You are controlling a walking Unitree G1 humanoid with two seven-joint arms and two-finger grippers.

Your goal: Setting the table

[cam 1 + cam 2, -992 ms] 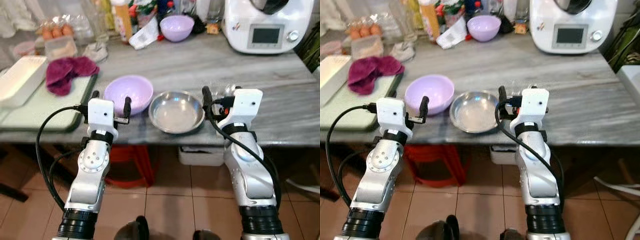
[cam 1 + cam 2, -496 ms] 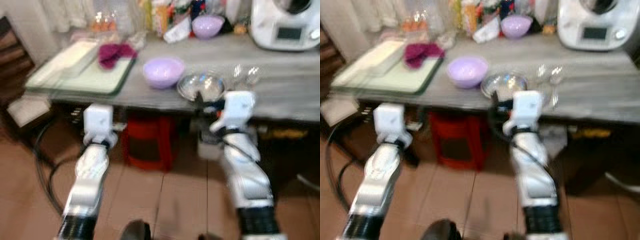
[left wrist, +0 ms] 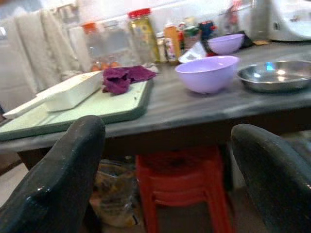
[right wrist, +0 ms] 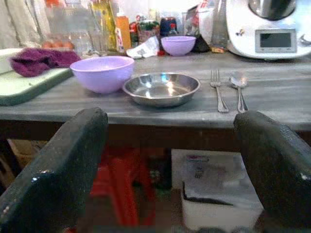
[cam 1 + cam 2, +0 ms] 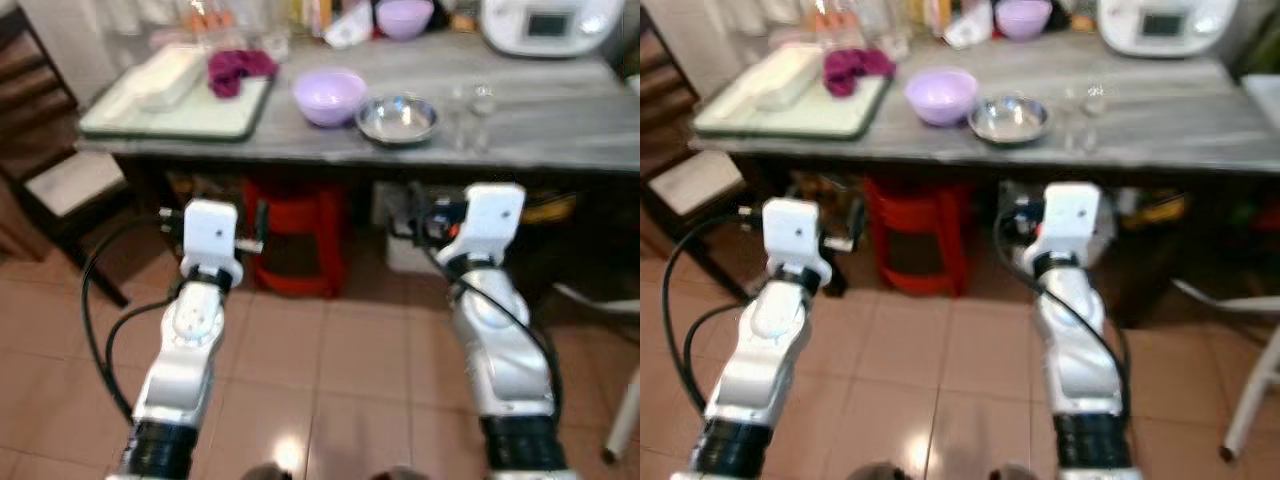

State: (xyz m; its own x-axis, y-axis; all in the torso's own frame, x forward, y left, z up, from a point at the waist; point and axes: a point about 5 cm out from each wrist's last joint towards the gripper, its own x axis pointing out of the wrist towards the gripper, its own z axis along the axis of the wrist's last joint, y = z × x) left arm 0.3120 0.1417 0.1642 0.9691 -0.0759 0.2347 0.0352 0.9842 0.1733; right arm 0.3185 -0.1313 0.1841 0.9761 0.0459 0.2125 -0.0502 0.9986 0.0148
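Since the earlier frame the camera has backed away from the tabletop, and both arms now hang over the floor tiles. Left to right: the left end effector, released and empty; the lavender bowl; the steel dish; fork; spoon. The right end effector is likewise spread and empty.

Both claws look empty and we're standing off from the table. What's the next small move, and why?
Probably keep backing away from the table. Both the left claw and right claw are open, holding nothing, and sit higher than the tabletop but short of it. The steel dish, lavender bowl, fork and spoon all lie near the front edge, likely beyond reach from here.
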